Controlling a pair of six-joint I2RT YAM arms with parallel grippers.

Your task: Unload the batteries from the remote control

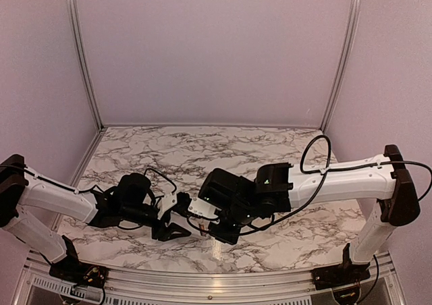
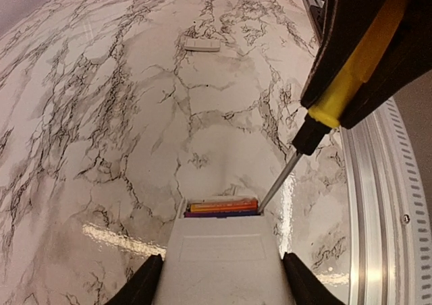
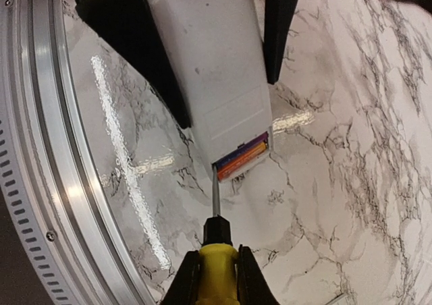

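Just one remote control (image 2: 223,261), one screwdriver (image 3: 217,271).

White slab remote control (image 2: 226,264), reddish-orange and purple batteries (image 2: 223,207) side by side in its open end.

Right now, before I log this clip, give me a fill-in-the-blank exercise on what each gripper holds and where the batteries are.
The left gripper clamps the white ____.
The right gripper holds a screwdriver with a ____ handle.
The batteries sit ____ the open compartment.
The small white cover plate lies apart on the ____.
Missing: remote control; yellow; inside; table.
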